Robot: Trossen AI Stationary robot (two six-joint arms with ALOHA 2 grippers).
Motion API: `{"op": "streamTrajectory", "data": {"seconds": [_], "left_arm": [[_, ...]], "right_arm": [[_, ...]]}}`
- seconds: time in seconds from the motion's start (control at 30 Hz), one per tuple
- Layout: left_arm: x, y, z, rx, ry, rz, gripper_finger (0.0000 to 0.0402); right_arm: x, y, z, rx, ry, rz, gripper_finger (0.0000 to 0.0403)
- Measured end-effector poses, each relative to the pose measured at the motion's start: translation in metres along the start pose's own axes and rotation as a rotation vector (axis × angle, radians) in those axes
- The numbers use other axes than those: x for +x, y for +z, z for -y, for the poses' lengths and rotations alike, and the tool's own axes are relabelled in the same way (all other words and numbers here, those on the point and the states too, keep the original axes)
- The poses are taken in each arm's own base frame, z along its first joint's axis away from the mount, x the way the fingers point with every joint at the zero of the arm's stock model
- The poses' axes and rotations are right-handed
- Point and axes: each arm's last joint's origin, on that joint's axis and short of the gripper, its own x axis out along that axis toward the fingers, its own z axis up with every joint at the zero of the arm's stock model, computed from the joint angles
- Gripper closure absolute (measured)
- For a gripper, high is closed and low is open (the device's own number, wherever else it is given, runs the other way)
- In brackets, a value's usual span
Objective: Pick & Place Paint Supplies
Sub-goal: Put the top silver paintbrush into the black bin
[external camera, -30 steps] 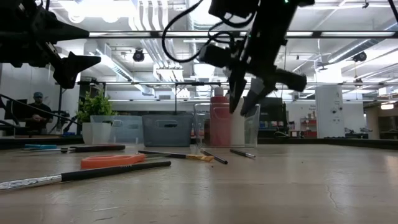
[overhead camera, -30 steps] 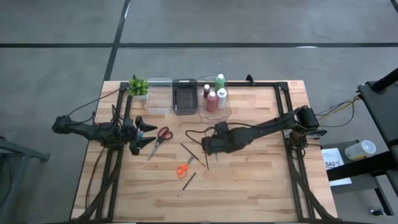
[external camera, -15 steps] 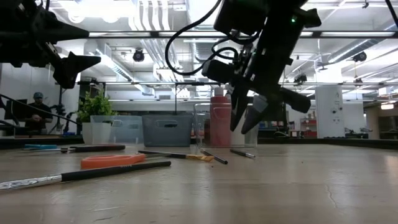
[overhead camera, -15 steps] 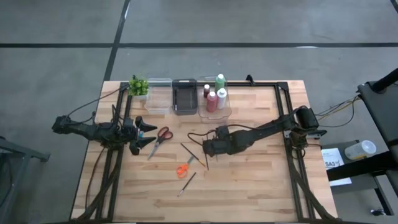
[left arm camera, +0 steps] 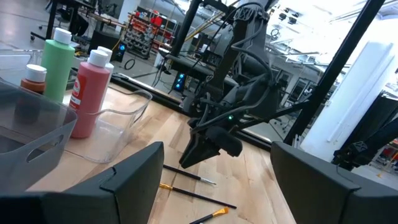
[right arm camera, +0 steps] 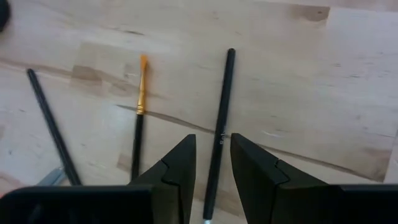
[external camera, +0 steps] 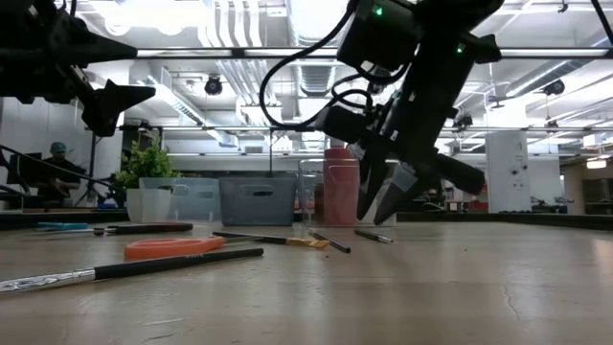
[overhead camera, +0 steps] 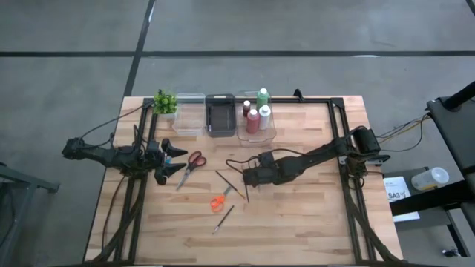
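From above, the right gripper (overhead camera: 246, 185) is hanging mid-frame over a dark brush (overhead camera: 246, 192), while the left gripper (overhead camera: 178, 159) is waiting at left, fingers spread. At table level, the right gripper's (external camera: 381, 206) fingertips are poised just above the wood, slightly parted. Its wrist camera is showing the brush (right arm camera: 218, 135) lined up between the narrowly parted fingers, ungripped.

Bottles (overhead camera: 257, 116) stand in the rightmost bin (overhead camera: 256, 133); brushes (overhead camera: 236, 185) apparently lie mid-table (overhead camera: 312, 215).

Bare table (overhead camera: 312, 215) right of brushes (overhead camera: 236, 187) — bins (overhead camera: 220, 116) behind.
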Motion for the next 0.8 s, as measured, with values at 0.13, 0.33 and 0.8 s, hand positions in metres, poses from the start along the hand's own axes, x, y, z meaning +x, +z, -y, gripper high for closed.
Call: {"op": "streamTrajectory", "data": {"seconds": [0.13, 0.33, 0.8], "left_arm": [[0.000, 0.000, 0.000, 0.000, 0.000, 0.000, 0.0099], [0.000, 0.000, 0.000, 0.000, 0.000, 0.000, 0.0099], [0.000, 0.000, 0.000, 0.000, 0.000, 0.000, 0.0099]], "right_arm": [[0.001, -0.001, 0.002, -0.001, -0.004, -0.002, 0.0305], [0.003, -0.001, 0.005, -0.011, -0.015, -0.004, 0.0305], [0.024, -0.010, -0.010, -0.112, -0.045, -0.002, 0.0305]]}}
